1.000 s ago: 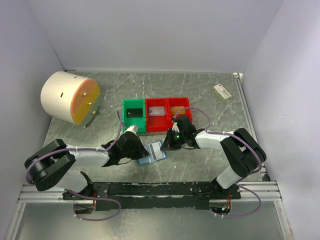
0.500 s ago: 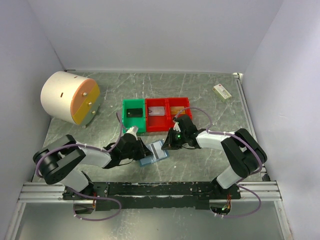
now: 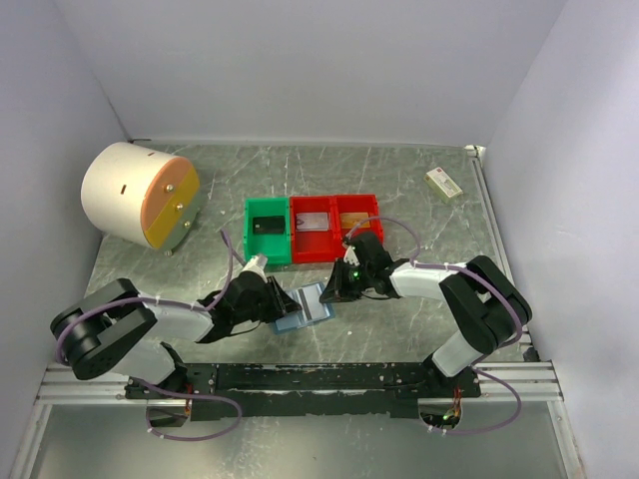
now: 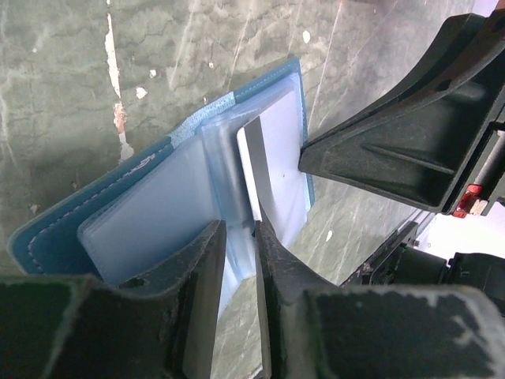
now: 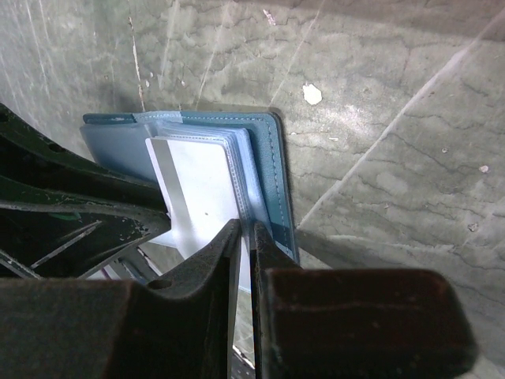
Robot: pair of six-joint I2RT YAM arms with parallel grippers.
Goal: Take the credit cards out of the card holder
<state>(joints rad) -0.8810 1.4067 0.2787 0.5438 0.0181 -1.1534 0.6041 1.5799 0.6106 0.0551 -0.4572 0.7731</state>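
Observation:
The blue card holder [image 3: 303,307] lies open on the table between both arms, its clear sleeves fanned up. A white credit card [image 5: 197,189] stands partly out of a sleeve, and the left wrist view catches it edge-on [image 4: 272,150]. My right gripper [image 5: 246,229] is shut on the right edge of the card holder [image 5: 274,181], pinching the cover and sleeves. My left gripper [image 4: 239,230] sits over the middle of the card holder [image 4: 142,189], jaws slightly apart, with a clear sleeve loose in the gap. In the top view the left gripper [image 3: 272,299] and right gripper [image 3: 333,285] flank the holder.
Behind the holder stand a green bin [image 3: 268,239] holding a black item and two joined red bins [image 3: 334,228] with flat items. A white cylinder with an orange face [image 3: 138,195] lies at the back left. A small cream box [image 3: 443,182] lies at the back right.
My left gripper has parted its jaws over the middle of the holder, and the left arm has shifted slightly. The right gripper keeps its hold.

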